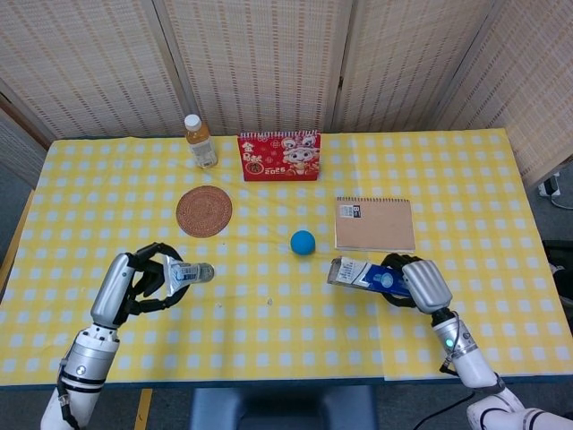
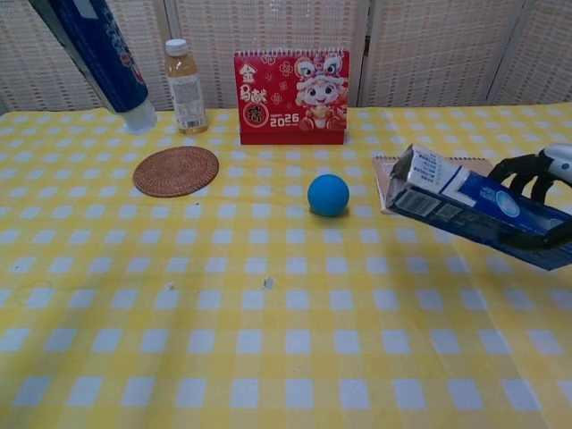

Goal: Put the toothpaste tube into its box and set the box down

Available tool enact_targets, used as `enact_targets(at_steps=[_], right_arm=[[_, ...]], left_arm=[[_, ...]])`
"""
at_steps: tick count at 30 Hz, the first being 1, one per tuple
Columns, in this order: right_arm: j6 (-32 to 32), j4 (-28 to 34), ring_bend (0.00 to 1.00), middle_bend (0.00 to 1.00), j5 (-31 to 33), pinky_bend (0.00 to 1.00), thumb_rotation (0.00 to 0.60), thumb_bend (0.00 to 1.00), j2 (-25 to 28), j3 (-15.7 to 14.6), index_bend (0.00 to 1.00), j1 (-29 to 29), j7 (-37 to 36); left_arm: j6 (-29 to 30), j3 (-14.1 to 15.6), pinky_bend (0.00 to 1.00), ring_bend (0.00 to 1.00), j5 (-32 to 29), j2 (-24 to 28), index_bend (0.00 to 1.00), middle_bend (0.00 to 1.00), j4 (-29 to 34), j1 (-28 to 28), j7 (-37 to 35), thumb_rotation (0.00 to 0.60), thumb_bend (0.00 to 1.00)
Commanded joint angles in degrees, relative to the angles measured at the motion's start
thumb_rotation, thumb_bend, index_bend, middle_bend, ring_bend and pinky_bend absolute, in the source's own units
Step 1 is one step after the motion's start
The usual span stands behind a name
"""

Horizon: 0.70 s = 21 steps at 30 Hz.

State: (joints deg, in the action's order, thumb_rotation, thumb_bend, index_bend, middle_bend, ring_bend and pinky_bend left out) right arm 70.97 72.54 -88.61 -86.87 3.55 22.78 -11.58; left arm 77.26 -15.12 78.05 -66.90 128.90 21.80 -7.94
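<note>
In your chest view the toothpaste tube (image 2: 100, 55) runs off the top left edge, so its crimped end and your left hand are out of that picture. Your right hand (image 2: 536, 174) is cut by the right edge there, and the box (image 2: 478, 207) runs off with it, far end unseen. From the head view, the left hand (image 1: 143, 279) covers only the tube's crimped end, and the right hand (image 1: 416, 282) covers the box's rear. The box's print is too small to read.
</note>
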Motion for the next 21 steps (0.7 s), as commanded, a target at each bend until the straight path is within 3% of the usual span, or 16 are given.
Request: enact_targets(at_steps=[1,7,21], right_arm=[[2.3,-2.7,0.41,0.37,-2.8,0.49,0.6,0.29,-3.3,0.1,0.47,0.9,-4.4],[4.1,-5.5,0.41,0.35,-4.1,0.48,0.6,0.29,-8.3,0.8,0.47,2.4,-11.5],[8.0,-16.2,0.4,0.33,-4.8,0.48,0.6,0.29,-20.3,1.8,0.47,4.8,-27.1]], left_arm=[[-0.1,0.0,1.0,1.0,0.0,1.6,0.78,1.0,4.1,-0.4,0.1,0.6,0.6],[0.2,-3.5,1.0,1.0,-2.1,1.0,0.78,1.0,6.1,1.8,-0.1,0.6,0.6],[-2.3,-6.0,1.0,1.0,-5.0,-0.4,0.78,1.0,6.1,5.6,-3.0,0.6,0.6]])
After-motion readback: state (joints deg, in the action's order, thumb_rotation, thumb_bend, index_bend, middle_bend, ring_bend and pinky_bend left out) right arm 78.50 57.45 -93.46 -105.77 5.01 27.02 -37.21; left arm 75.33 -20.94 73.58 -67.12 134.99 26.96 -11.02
